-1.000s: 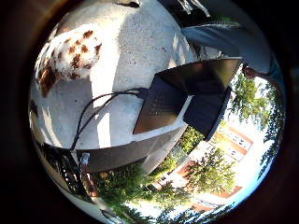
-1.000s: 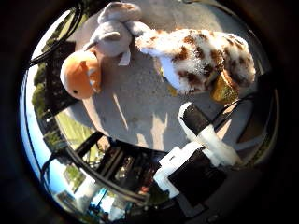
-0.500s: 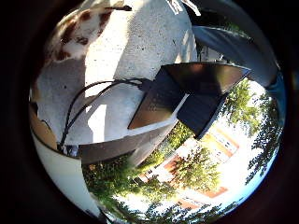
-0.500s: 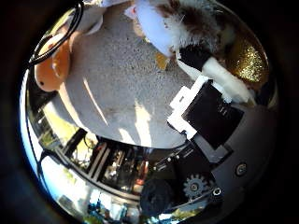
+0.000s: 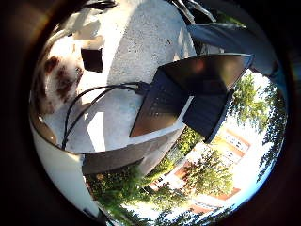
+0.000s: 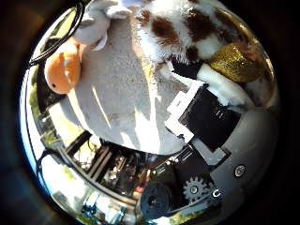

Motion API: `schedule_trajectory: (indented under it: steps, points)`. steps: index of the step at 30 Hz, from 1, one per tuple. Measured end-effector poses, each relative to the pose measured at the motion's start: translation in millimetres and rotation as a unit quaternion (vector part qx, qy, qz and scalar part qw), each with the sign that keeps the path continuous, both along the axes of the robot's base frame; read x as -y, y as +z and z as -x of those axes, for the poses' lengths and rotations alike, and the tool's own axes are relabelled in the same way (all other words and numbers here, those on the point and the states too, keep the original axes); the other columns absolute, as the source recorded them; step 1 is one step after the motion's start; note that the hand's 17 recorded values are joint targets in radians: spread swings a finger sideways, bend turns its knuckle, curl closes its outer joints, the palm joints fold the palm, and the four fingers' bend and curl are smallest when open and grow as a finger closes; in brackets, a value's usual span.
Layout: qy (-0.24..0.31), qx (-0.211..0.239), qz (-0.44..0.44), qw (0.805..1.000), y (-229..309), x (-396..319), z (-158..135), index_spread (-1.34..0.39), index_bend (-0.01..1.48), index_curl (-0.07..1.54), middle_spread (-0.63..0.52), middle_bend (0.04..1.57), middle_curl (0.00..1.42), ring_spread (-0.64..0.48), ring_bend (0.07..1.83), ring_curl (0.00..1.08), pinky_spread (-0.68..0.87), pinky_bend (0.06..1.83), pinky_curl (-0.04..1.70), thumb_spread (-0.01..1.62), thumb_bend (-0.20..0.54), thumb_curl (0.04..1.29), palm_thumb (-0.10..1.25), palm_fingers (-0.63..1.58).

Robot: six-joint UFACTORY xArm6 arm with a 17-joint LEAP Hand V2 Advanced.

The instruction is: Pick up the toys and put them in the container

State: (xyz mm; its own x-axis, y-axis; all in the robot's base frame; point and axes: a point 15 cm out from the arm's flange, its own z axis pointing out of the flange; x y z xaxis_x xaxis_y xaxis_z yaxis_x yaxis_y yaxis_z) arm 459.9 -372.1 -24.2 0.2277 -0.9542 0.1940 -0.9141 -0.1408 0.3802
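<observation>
The robot hand [image 6: 206,117] hangs low over the tabletop [image 6: 122,98], its white and black fingers reaching to the fluffy white plush with brown patches [image 6: 187,33]; whether they curl round it I cannot tell. A shiny gold part [image 6: 234,63] of that plush lies just beside the fingers. Near the plush on the rough, pale stone tabletop lie a soft grey toy [image 6: 93,26] and a round orange toy [image 6: 63,72]. An open dark laptop [image 5: 188,94] sits well apart from the plush.
</observation>
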Motion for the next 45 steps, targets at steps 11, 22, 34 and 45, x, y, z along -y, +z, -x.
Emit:
schedule_trajectory:
  steps: [11,22,34,45]
  points:
    - [0.014,-0.009,-0.204,0.979,199.1,-131.0,29.0,-0.98,0.92,-0.01,-0.3,1.09,1.14,-0.14,1.34,0.91,0.2,1.36,0.92,1.13,-0.013,0.66,1.05,0.88]
    - [0.161,0.036,-0.315,0.935,305.7,-356.8,29.1,-1.02,1.09,-0.01,-0.3,1.13,1.2,-0.15,1.41,0.93,0.17,1.38,1.0,1.14,-0.016,0.7,1.02,0.81]
    - [0.152,0.057,-0.293,0.942,218.2,-504.7,-32.1,-0.99,1.19,-0.03,-0.3,1.17,1.23,-0.15,1.48,0.94,0.15,1.38,1.08,1.18,-0.028,0.7,0.93,0.64]
    - [0.149,0.02,-0.274,0.95,136.0,-554.7,-54.8,-0.39,0.89,0.03,-0.08,0.45,0.77,0.15,0.89,0.6,0.33,0.93,0.86,1.16,-0.041,0.57,0.77,-0.21]
